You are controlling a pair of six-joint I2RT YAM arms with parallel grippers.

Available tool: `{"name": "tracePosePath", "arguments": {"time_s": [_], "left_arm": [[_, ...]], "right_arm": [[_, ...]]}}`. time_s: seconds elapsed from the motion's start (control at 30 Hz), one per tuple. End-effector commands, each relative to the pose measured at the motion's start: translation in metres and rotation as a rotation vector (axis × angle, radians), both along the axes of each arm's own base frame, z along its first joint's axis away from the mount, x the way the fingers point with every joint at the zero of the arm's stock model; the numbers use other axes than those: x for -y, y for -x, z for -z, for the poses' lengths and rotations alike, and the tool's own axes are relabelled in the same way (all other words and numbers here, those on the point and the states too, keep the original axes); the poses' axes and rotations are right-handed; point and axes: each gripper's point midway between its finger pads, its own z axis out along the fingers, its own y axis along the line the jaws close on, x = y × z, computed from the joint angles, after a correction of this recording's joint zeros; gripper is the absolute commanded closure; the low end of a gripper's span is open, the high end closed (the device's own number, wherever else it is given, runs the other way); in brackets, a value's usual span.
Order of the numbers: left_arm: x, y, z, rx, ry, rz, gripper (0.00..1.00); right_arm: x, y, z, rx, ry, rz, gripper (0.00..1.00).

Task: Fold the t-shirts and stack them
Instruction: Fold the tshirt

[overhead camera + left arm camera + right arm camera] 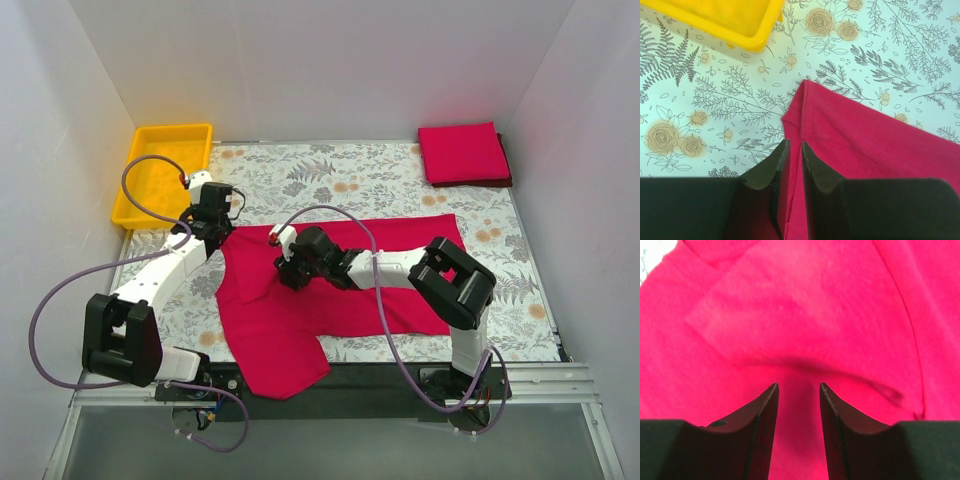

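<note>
A crimson t-shirt [270, 335] lies spread across the middle of the flowered table, its near end hanging over the front edge. My left gripper [215, 228] is at the shirt's far left corner. In the left wrist view its jaws [795, 142] stand a narrow slit apart, with nothing pinched between them and the shirt's edge [860, 135] below. My right gripper [285, 265] is down on the shirt's left half. In the right wrist view it is open [798, 385], with the red cloth [805, 305] bulging up between its fingers and a wrinkle just ahead. A folded t-shirt [462, 153] rests at the back right.
A yellow plastic tray [172, 128] sits at the back left corner, close beyond the left gripper; its rim [747, 42] shows in the left wrist view. White walls close in the table on three sides. Purple cables loop off both arms.
</note>
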Motion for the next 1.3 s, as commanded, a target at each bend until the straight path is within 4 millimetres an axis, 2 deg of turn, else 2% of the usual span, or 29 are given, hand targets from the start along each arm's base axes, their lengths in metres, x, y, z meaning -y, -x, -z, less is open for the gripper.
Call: {"name": "tracePosePath", "arguments": {"time_s": [0.0, 0.47, 0.63, 0.7, 0.73, 0.8, 0.83, 0.9, 0.97, 1.1, 1.27], "left_arm": [[0.002, 0.000, -0.007, 0.046, 0.056, -0.016, 0.85], [0.007, 0.002, -0.004, 0.030, 0.076, 0.013, 0.85], [0.011, 0.008, -0.007, 0.036, 0.103, 0.025, 0.80], [0.016, 0.016, -0.009, 0.043, 0.153, 0.029, 0.75], [0.018, 0.020, -0.009, 0.042, 0.174, 0.036, 0.68], [0.030, 0.032, 0.001, 0.009, 0.245, 0.072, 0.62], [0.034, 0.037, -0.002, 0.018, 0.275, 0.084, 0.59], [0.048, 0.052, 0.008, -0.026, 0.340, 0.131, 0.52], [0.055, 0.062, 0.010, -0.040, 0.380, 0.160, 0.46], [0.070, 0.082, 0.032, -0.127, 0.429, 0.235, 0.42], [0.084, 0.092, 0.052, -0.213, 0.404, 0.303, 0.41]], "right_arm": [[-0.025, -0.013, -0.025, 0.061, -0.071, -0.018, 0.55], [-0.046, -0.033, -0.011, 0.051, -0.028, 0.003, 0.53], [-0.047, -0.042, -0.005, 0.071, 0.004, 0.010, 0.53], [-0.047, -0.045, -0.006, 0.068, 0.001, 0.015, 0.53], [-0.046, -0.048, -0.009, 0.073, -0.003, 0.025, 0.53], [-0.046, -0.053, -0.014, 0.077, -0.012, 0.036, 0.53], [-0.044, -0.056, -0.015, 0.076, -0.011, 0.040, 0.53], [-0.044, -0.062, -0.017, 0.075, -0.013, 0.047, 0.53], [-0.042, -0.067, -0.017, 0.062, -0.018, 0.046, 0.53], [-0.040, -0.073, -0.011, 0.035, -0.018, 0.046, 0.53], [-0.043, -0.067, -0.012, -0.045, -0.060, 0.016, 0.54]]}}
